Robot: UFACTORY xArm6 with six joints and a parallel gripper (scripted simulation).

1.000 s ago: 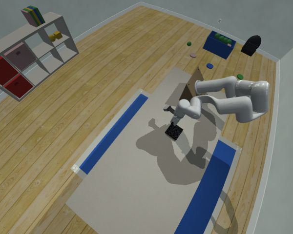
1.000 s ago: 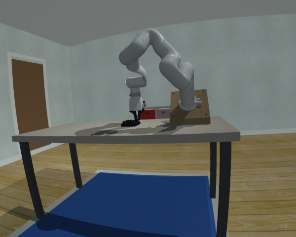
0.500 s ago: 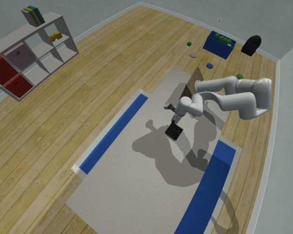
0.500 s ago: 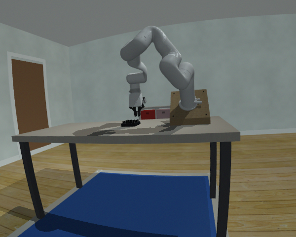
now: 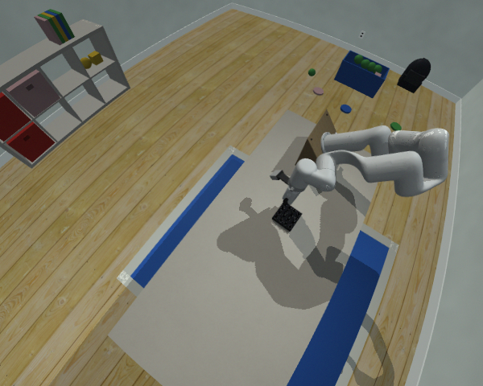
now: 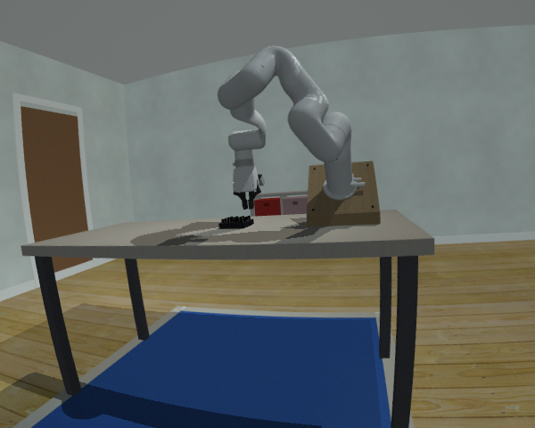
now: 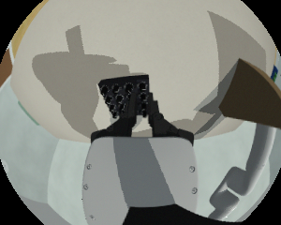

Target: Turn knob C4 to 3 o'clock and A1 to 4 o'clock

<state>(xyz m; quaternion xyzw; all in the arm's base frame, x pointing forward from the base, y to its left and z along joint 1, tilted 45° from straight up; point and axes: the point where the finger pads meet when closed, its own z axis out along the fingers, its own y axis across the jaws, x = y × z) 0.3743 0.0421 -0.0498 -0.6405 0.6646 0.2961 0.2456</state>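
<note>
The black knob box (image 5: 286, 216) (image 6: 235, 223) (image 7: 124, 81) stands flat on the table (image 5: 216, 315) (image 6: 231, 251) (image 7: 178, 47), with rows of black knobs on top. My gripper (image 6: 248, 207) (image 7: 141, 99) points down with its fingers a little apart and nothing between them. In the exterior view the fingertips hang a little above the knobs, toward the box's side nearer the wooden board. In the wrist view the fingers hide some knobs. The white lines, hour marks, printed names and socket are too small or dark to read, so I cannot tell where C4 and A1 point.
A tilted wooden board (image 5: 323, 133) (image 6: 318, 198) (image 7: 253, 94) stands on the table beside the arm's base. My arm arches above the table and casts broad shadows around the box. A shelf (image 5: 63, 79), a blue bin (image 5: 360, 79) and a blue rug (image 6: 240, 364) are off the table.
</note>
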